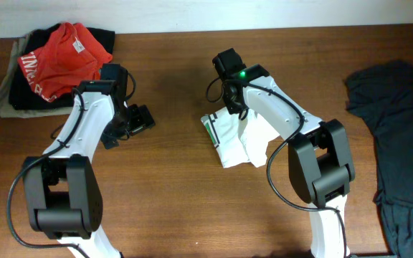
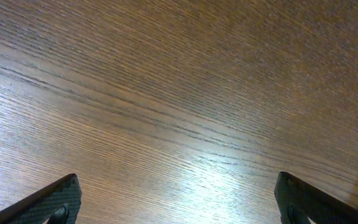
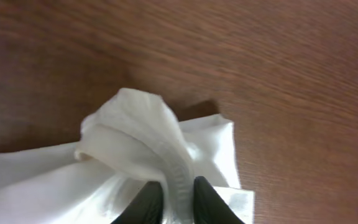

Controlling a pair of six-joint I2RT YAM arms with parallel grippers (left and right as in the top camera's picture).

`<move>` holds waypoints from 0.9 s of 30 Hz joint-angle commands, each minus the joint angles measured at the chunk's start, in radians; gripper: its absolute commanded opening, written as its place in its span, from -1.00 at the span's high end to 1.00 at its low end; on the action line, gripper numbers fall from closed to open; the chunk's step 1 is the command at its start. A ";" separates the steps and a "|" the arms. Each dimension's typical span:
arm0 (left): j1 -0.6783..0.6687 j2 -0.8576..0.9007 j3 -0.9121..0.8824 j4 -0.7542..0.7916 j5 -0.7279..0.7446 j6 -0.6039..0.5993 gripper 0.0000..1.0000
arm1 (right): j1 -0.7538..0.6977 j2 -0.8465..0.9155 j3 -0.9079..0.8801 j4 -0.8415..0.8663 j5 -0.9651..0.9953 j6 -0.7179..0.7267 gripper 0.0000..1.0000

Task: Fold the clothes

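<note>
A white garment (image 1: 246, 140) with a green-striped edge lies crumpled at the table's middle. My right gripper (image 1: 229, 107) is shut on a bunched fold of it at the middle of its far edge; the wrist view shows the white cloth (image 3: 148, 140) pinched between the black fingers (image 3: 178, 202). My left gripper (image 1: 124, 129) is open and empty, low over bare wood left of the garment; its two fingertips show wide apart in the left wrist view (image 2: 179, 199). A dark navy shirt (image 1: 400, 136) lies spread at the right edge.
A pile of clothes sits at the far left corner: a red garment (image 1: 63, 54) on top of black (image 1: 102, 36) and olive (image 1: 6, 93) ones. The brown wooden table (image 1: 171, 201) has a white wall behind its far edge.
</note>
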 commanded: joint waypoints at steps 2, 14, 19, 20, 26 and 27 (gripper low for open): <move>0.002 -0.010 -0.008 -0.001 -0.015 0.007 -0.98 | -0.036 0.013 0.003 0.010 0.085 0.051 0.60; 0.002 -0.010 -0.008 -0.001 -0.027 0.006 -0.98 | -0.152 0.013 0.003 -0.091 0.089 0.074 0.43; 0.002 -0.010 -0.008 -0.001 -0.026 0.007 -0.99 | -0.154 0.013 0.003 -0.146 0.089 0.076 0.44; 0.002 -0.010 -0.008 -0.001 -0.027 0.007 -0.98 | -0.158 0.013 0.003 -0.154 0.089 0.076 0.44; 0.002 -0.010 -0.008 -0.001 -0.026 0.007 -0.98 | -0.218 0.013 -0.021 -0.175 0.085 0.100 0.43; 0.002 -0.010 -0.008 -0.001 -0.026 0.007 -0.98 | -0.231 0.013 -0.026 -0.175 0.075 0.104 0.43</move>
